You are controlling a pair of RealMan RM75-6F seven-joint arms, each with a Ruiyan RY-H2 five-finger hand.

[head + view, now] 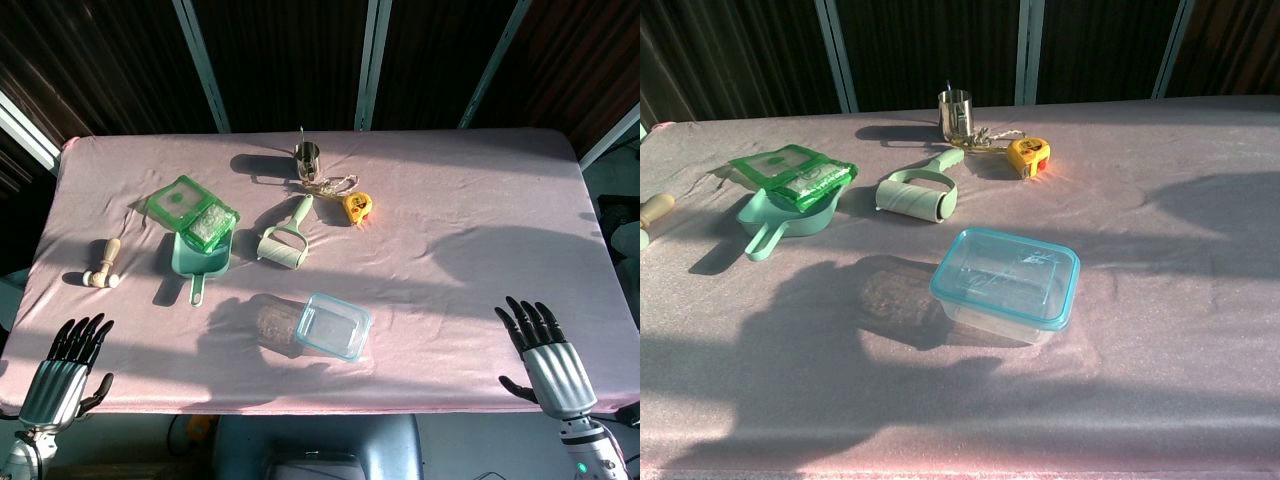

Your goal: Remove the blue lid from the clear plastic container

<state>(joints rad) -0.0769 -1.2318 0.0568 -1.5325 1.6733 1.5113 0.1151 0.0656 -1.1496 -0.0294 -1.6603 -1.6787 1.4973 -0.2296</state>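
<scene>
A clear plastic container (325, 338) (990, 312) sits near the table's front centre, closed by a blue-rimmed lid (334, 324) (1006, 275). My left hand (68, 370) hovers at the front left corner, fingers spread, holding nothing. At the front right my right hand (545, 355) is likewise spread and empty. Both hands are well apart from the container. The chest view shows neither hand.
A green plastic packet rests on a mint dustpan (198, 257) (775, 220). Nearby lie a lint roller (283, 240) (920, 193), yellow tape measure (357, 206) (1028, 154), metal cup (307, 156) (955, 112) and wooden tool (105, 264) (652, 214). Pink cloth (470, 230) covers the table.
</scene>
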